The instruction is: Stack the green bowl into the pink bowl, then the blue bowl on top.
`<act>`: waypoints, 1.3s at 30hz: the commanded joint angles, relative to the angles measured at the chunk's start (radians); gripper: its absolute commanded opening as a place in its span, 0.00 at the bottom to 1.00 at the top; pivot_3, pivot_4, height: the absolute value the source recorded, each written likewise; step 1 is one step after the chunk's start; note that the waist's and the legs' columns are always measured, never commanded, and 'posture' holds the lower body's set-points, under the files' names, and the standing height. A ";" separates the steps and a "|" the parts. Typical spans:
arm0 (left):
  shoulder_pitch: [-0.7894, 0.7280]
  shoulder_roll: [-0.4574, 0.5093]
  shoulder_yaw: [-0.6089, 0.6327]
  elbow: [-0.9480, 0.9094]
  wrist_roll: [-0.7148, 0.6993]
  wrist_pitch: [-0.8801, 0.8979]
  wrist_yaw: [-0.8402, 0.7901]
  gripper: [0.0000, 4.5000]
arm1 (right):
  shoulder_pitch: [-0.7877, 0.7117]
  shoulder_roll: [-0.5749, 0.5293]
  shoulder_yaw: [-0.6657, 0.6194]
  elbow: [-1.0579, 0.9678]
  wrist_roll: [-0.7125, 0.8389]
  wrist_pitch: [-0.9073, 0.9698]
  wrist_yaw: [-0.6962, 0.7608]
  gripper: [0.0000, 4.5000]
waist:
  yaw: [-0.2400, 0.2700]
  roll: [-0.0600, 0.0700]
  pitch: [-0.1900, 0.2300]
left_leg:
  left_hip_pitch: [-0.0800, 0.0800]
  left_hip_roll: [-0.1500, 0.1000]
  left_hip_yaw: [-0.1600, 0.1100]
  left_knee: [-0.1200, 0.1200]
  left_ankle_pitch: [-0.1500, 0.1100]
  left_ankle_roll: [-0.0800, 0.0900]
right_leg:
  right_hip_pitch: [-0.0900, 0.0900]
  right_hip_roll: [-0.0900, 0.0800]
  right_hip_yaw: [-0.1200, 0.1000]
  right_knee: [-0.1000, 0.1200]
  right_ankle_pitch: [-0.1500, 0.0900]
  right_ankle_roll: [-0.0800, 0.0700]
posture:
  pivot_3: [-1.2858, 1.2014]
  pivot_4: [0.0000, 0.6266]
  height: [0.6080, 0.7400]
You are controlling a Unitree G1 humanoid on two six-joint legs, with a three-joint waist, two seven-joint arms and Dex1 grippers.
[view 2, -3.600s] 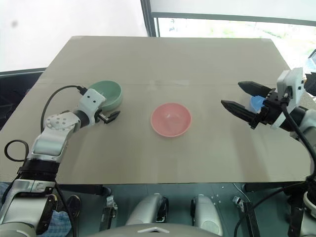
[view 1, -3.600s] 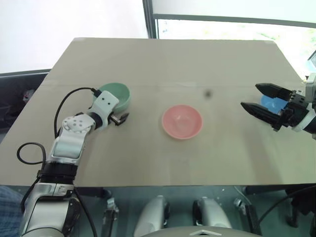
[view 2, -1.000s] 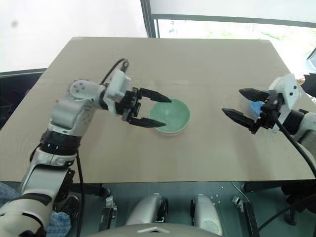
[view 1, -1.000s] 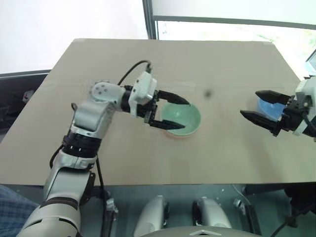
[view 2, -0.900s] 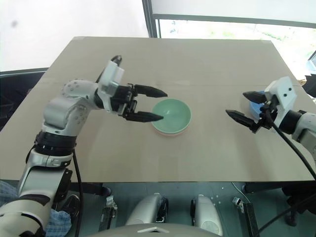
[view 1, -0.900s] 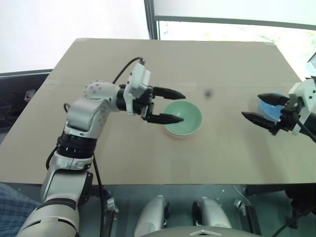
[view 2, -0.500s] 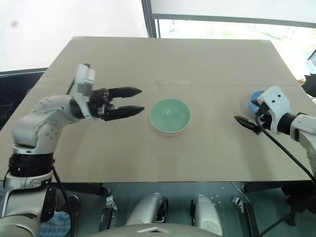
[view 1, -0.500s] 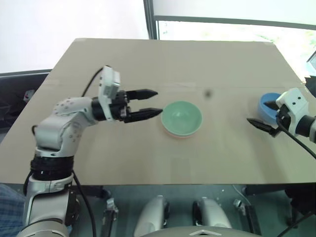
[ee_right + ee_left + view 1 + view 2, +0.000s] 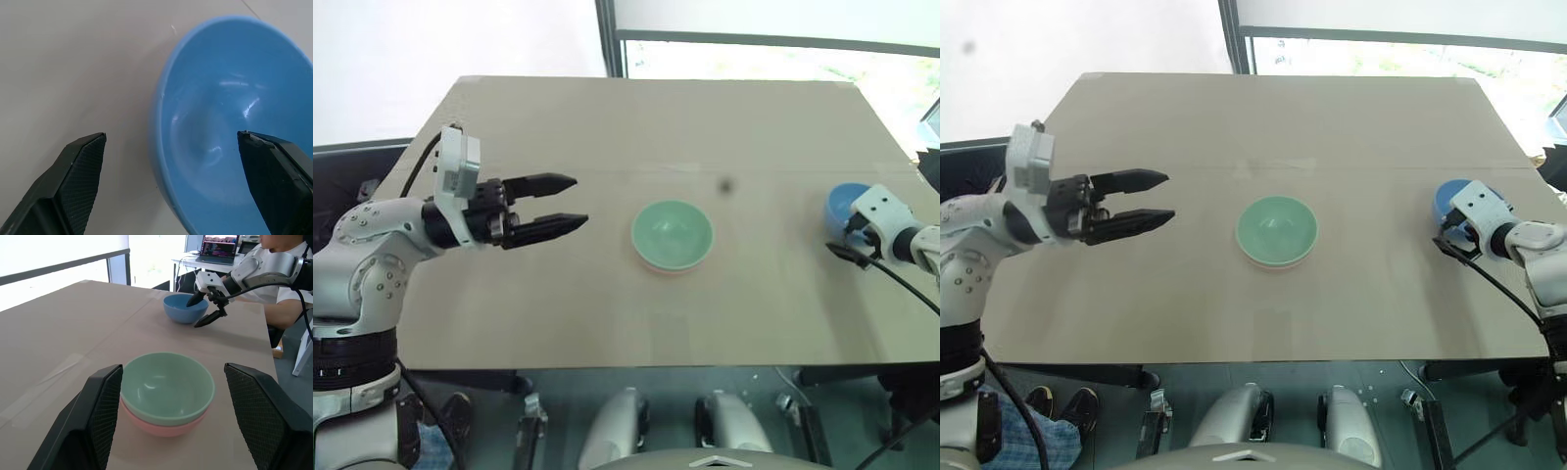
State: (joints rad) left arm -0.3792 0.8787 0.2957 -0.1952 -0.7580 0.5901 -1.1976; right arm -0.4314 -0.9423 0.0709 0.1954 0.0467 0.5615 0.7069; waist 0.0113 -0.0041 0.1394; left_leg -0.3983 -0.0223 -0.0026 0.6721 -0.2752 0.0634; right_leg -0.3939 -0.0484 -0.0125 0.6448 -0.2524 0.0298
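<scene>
You are looking at a plain tan rectangular table (image 9: 607, 127) carrying three small round plastic bowls. The pale mint-green smooth plastic bowl (image 9: 673, 232) is sitting nested inside the salmon-pink plastic bowl (image 9: 164, 425), just right of the frame's centre in the head views; the pink one is showing as a thin band beneath the green rim. The green bowl is holding nothing, its inner surface bare and glossy.

The sky-blue plastic bowl (image 9: 1455, 199) is standing upright on the table at the right edge of the frame, well apart from the stacked pair. It is likewise holding nothing inside.

Your left gripper (image 9: 566, 203) is hovering at middle left of the frame, pointing towards the stacked bowls with a clear gap between its tips and the green rim. Its two black fingers are standing parted and gripping nothing.

Your right gripper (image 9: 171, 166) is sitting at the blue bowl, jaws spread wide. One finger (image 9: 274, 169) is lying over the bowl's hollow and the other (image 9: 78, 169) outside the near wall, so the rim is lying between them. Whether either pad is touching the wall cannot be told.

In the left wrist view, a person in a white shirt (image 9: 274, 284) is sitting beyond the table beside an open laptop (image 9: 220, 246).
</scene>
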 commanded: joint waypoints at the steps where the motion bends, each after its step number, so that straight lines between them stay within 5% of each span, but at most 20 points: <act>1: 0.023 0.031 0.046 -0.018 0.009 -0.037 -0.013 0.79 | -0.046 0.008 -0.006 0.038 -0.039 -0.055 -0.012 0.87 | 0.000 0.000 0.000 | 0.000 0.000 0.000 0.000 0.000 0.000 | 0.000 0.000 0.000 0.000 0.000 0.000 | 0.52 0.24 1.00; 11: 0.058 0.048 0.081 -0.015 -0.021 -0.028 -0.010 0.79 | -0.043 0.024 -0.020 0.035 -0.052 -0.075 0.023 0.01 | 0.000 0.000 0.000 | 0.000 0.000 0.000 -0.001 0.000 0.000 | -0.001 -0.001 0.000 0.000 0.000 0.000 | 0.52 0.24 1.00; 18: 0.071 0.051 0.085 -0.002 -0.013 -0.036 -0.018 0.79 | -0.042 0.036 -0.022 -0.019 -0.038 -0.143 0.060 0.01 | 0.000 0.000 0.000 | 0.000 0.000 0.000 -0.001 0.000 0.000 | -0.001 -0.001 0.000 0.000 0.000 0.000 | 0.52 0.24 1.00; 25: 0.063 0.052 0.075 0.022 0.001 -0.051 -0.026 0.79 | -0.092 0.123 -0.008 -0.387 0.127 -0.151 0.193 0.01 | -0.011 0.001 0.000 | 0.000 0.000 0.000 -0.002 0.000 0.000 | -0.002 -0.001 0.000 0.000 0.000 0.000 | 0.52 0.24 1.00; 30: 0.053 0.045 0.057 0.032 0.014 -0.063 -0.031 0.79 | -0.172 0.176 0.135 -0.656 0.162 -0.020 0.249 0.01 | -0.013 0.000 0.000 | 0.000 0.000 0.000 -0.003 0.000 0.000 | -0.002 -0.001 0.000 0.000 0.000 0.000 | 0.52 0.24 1.00; 37: 0.017 0.031 0.018 0.061 0.033 -0.085 -0.043 0.79 | -0.314 0.326 0.355 -0.771 0.113 0.125 0.207 0.01 | -0.010 -0.001 0.000 | 0.000 -0.002 -0.002 -0.002 0.000 0.000 | -0.002 -0.003 -0.001 0.000 0.000 0.000 | 0.52 0.24 1.00; 39: 0.011 0.029 0.010 0.063 0.034 -0.090 -0.044 0.79 | -0.333 0.329 0.380 -0.766 0.092 0.125 0.218 0.17 | -0.010 -0.001 0.000 | 0.000 -0.002 -0.002 -0.003 0.000 0.000 | -0.003 -0.003 -0.001 0.000 0.000 0.000 | 0.52 0.24 1.00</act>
State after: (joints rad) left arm -0.3531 0.9046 0.2994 -0.1293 -0.7277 0.5171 -1.2359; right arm -0.7410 -0.6038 0.4585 -0.5427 0.1580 0.6784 0.9285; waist 0.0012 -0.0050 0.1393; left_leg -0.3991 -0.0243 -0.0044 0.6694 -0.2753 0.0632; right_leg -0.3968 -0.0514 -0.0135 0.6448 -0.2522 0.0295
